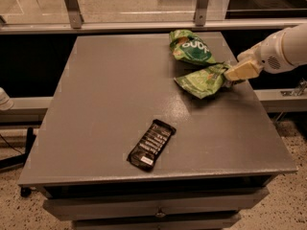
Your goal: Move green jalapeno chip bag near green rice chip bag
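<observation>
The green jalapeno chip bag (201,80) is a crinkled light-green bag lying on the grey table (120,104) at the far right. The green rice chip bag (191,47), glossy with a teal oval and white letters, lies just behind it, a narrow gap apart. My gripper (229,74) reaches in from the right edge on a white arm and is open by the right end of the jalapeno bag.
A black snack bar wrapper (151,144) lies near the table's front middle. A metal railing with posts (201,4) runs behind the table. The table's right edge is just below my arm.
</observation>
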Motion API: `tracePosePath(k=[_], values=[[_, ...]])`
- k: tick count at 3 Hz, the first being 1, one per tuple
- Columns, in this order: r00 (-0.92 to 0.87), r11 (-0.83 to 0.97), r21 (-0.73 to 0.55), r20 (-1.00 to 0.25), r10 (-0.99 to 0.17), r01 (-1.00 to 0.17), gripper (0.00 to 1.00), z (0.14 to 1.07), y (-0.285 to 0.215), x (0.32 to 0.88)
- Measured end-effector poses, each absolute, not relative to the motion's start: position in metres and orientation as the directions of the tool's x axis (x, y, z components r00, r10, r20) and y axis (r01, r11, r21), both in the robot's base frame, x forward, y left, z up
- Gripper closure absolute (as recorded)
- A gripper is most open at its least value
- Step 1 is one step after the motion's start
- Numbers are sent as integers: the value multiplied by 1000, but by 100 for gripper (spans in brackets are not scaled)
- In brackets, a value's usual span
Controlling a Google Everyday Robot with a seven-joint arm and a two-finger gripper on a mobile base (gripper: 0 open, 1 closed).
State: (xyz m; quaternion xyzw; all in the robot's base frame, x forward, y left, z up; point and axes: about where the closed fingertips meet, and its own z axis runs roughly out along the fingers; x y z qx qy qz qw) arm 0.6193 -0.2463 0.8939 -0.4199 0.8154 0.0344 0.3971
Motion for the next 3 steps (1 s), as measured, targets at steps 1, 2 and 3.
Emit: tracePosePath(k=[1,2,3], values=[[-318,615,-257,-675,-666,-745,0,901,-244,614],[-277,564,-241,-681,-678,-789,0,925,-248,599],[-220,512,-226,-709,-670,-829,0,952,-259,575]])
